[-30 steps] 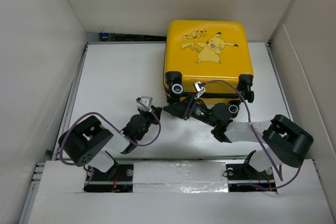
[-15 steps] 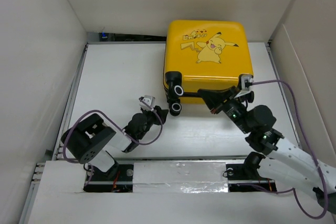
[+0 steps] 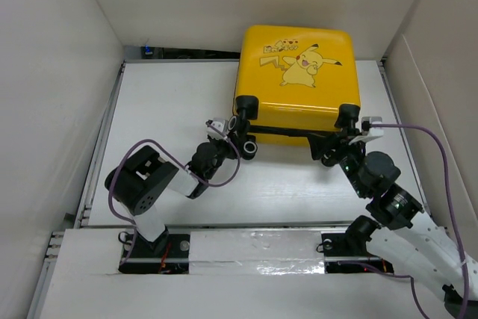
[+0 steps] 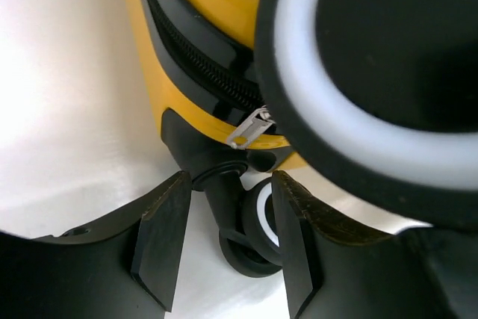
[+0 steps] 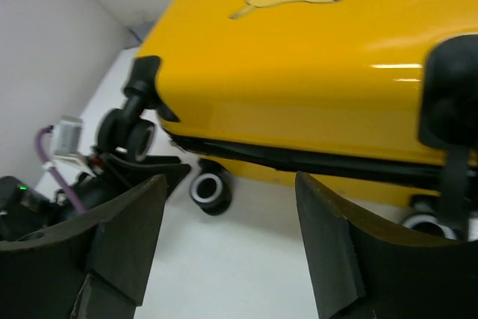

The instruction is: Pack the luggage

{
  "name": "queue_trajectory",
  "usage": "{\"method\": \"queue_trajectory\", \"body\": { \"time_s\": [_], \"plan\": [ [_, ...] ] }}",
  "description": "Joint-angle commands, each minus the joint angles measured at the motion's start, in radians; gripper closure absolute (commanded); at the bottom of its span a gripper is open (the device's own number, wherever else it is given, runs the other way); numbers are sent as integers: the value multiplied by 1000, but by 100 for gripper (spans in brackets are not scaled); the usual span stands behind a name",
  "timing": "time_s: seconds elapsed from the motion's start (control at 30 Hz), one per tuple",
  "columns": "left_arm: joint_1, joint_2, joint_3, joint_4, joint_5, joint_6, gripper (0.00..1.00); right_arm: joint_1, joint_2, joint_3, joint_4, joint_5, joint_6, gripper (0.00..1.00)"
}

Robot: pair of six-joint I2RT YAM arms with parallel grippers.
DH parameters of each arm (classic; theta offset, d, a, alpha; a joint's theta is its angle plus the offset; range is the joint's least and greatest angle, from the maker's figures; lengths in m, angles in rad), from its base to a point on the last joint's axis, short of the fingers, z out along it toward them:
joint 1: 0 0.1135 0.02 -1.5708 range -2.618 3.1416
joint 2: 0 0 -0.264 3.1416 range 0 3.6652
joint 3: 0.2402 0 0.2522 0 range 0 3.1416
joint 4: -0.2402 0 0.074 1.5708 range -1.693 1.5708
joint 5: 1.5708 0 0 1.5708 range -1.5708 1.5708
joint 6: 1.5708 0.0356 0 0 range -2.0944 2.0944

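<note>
luggage [image 3: 299, 72] sits at the back of the table [image 3: 164, 117], right of centre, its near lid edge now lifted a crack since both arms closed in on the wheeled corners — packing looks barely begun — and the wrist views show the jaws: left gripper [image 4: 224, 207] half open astride a caster wheel [image 4: 254, 237], right gripper [image 5: 228, 222] wide open and empty.

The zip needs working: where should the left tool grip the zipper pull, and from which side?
Probably pinch the silver pull across its flat faces, coming from the near left corner of the luggage, above the wheel: it juts from the seam there, tip free.
</note>
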Motion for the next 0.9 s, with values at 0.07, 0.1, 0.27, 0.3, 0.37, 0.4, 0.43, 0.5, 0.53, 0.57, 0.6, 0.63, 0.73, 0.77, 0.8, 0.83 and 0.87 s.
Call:
{"method": "queue_trajectory", "body": {
  "time_s": [0.07, 0.1, 0.27, 0.3, 0.37, 0.4, 0.43, 0.5, 0.53, 0.57, 0.6, 0.63, 0.73, 0.77, 0.8, 0.83, 0.87],
  "plan": [
    [27, 5, 81, 772, 32, 14, 55, -12, -7, 6, -97, 146, -17, 17],
    [27, -3, 78, 772, 37, 12, 54, -12, -6, -1, -99, 166, -6, 16],
    [27, -8, 69, 772, 42, 9, 42, -68, 62, 0, -74, 156, -58, 10],
    [27, -23, 40, 772, 36, 3, 42, -80, 79, 15, -54, 112, -95, 13],
    [27, -60, -11, 772, 9, -14, 39, -69, 137, 18, 37, -51, -115, 30],
    [27, -104, -75, 772, -4, -23, 34, -60, 157, 14, 76, -82, -126, 37],
    [27, -133, -112, 772, -17, -34, 33, -51, 180, 23, 93, -93, -127, 79],
    [27, -228, -219, 770, -43, -86, 31, -40, 233, 41, 90, -84, -124, 100],
    [27, -265, -253, 764, -49, -104, 19, -40, 246, 54, 99, -87, -126, 100],
    [27, -302, -276, 749, -40, -139, 3, -40, 254, 54, 105, -97, -127, 100],
    [27, -393, -296, 655, -28, -144, 1, -40, 260, 52, 114, -105, -123, 100],
    [27, -458, -287, 561, -15, -143, 1, -40, 257, 45, 122, -111, -123, 90],
    [-8, -714, -157, 4, -61, -108, 1, -60, 216, 35, 99, -65, -110, 44],
    [-25, -745, -131, -76, -164, -95, 1, -60, 197, 29, 92, -38, -109, 35],
    [-25, -785, -49, -242, -188, -89, 1, -78, 179, 31, 87, -29, -106, 27],
    [-25, -787, 8, -330, -205, -91, 1, -101, 151, 34, 70, -22, -107, 16],
    [4, -779, 60, -412, -190, -82, 1, -115, 143, 54, 55, 1, -107, 13]
  ]
}}
